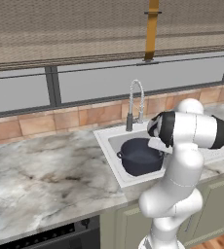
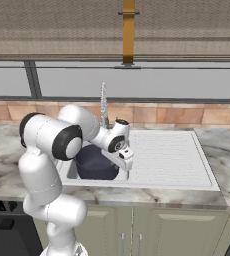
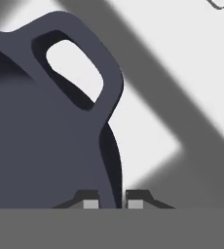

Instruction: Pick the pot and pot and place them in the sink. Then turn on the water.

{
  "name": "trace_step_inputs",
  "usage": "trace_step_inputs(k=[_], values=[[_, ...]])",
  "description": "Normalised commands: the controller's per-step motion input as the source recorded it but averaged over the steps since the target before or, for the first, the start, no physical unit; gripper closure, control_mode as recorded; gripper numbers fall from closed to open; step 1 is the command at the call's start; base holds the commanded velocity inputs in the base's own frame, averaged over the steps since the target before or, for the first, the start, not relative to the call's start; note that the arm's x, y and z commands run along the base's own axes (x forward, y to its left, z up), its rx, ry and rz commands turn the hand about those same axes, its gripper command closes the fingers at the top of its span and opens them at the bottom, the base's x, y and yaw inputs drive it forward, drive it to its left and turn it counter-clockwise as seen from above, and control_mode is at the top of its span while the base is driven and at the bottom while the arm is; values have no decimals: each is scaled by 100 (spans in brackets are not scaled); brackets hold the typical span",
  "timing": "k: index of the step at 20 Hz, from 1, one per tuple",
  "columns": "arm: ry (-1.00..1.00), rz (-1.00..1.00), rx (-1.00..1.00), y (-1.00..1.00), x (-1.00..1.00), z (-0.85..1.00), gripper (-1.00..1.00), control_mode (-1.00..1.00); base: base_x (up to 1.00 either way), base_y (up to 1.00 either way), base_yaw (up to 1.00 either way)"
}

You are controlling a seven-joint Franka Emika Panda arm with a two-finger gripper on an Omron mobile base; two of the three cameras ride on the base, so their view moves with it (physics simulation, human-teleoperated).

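So the dark navy pot [image 1: 140, 156] is sitting down in the white sink [image 1: 113, 141] basin, just in front of the tall spring faucet [image 1: 136, 104]. The hand [image 3: 113, 202] is down at the pot's rim, and in the hand view its two fingertips [image 3: 90, 203] sit close together with the thin pot wall running right between them, so it looks clamped on the rim beside the loop handle [image 3: 77, 73]. From the right base view the ribbed drainboard [image 2: 167, 157] stretches off to the right of the basin, set into the marbled counter [image 1: 41, 180]. No brand names, labels or any readable writing anywhere.
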Motion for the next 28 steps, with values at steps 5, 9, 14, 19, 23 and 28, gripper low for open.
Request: trace_step_inputs(k=[5,9,14,19,23,28], values=[[0,0,-2,1,7,-18,100,-100,0,0,0],[-2,0,-2,4,5,-18,100,-100,0,0,0],[-4,0,-2,3,1,-10,100,-100,0,0,0],[0,0,0,0,0,0,100,-100,0,0,0],[0,0,0,0,0,1,100,-100,0,0,0],[0,0,0,1,0,0,-100,-100,0,0,0]])
